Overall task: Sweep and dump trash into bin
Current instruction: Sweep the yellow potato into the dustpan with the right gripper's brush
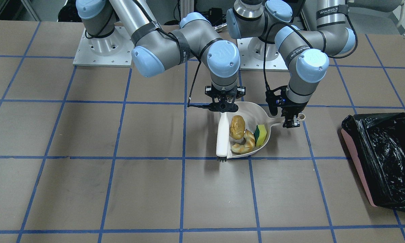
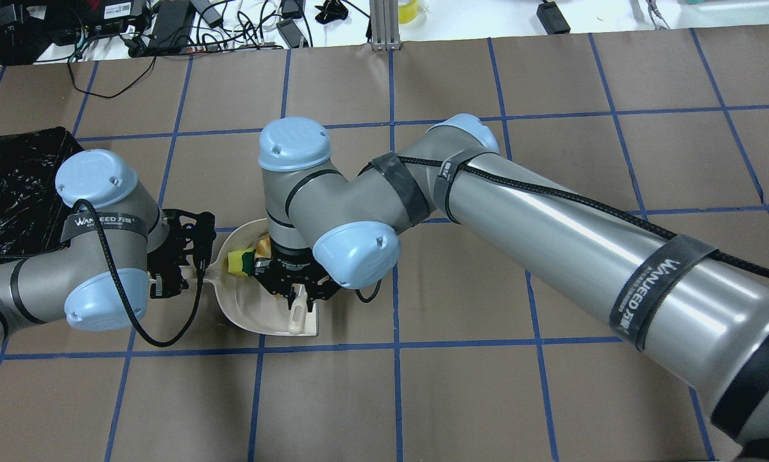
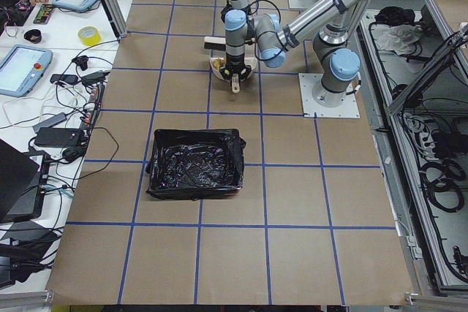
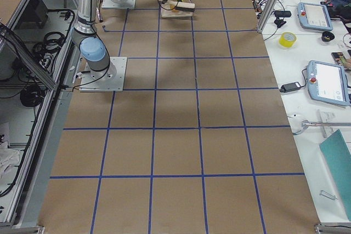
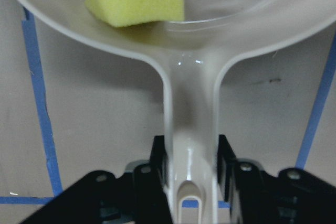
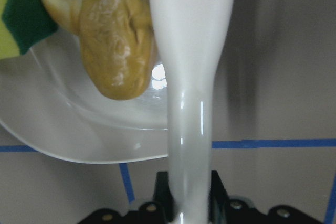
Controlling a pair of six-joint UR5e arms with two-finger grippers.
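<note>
"wanjeed" on arm straps (image 2: 655, 290)

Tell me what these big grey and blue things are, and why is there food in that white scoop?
They are two robot arms bolted to a table: the left arm and the right arm. Four pictures come from cameras fixed around the table: one facing the robot, one above it, one at each end. The two close-ups come from little cameras on the wrists. Each arm ends in two fingers that pinch. The left fingers pinch the handle of a white dustpan. The right fingers pinch the handle of a white brush. In the dustpan sit a potato-like lump, a croissant-like bread piece and a yellow-and-green sponge: that is the trash. Off to the side stands the bin, lined with a black bag, waiting for it.
</note>
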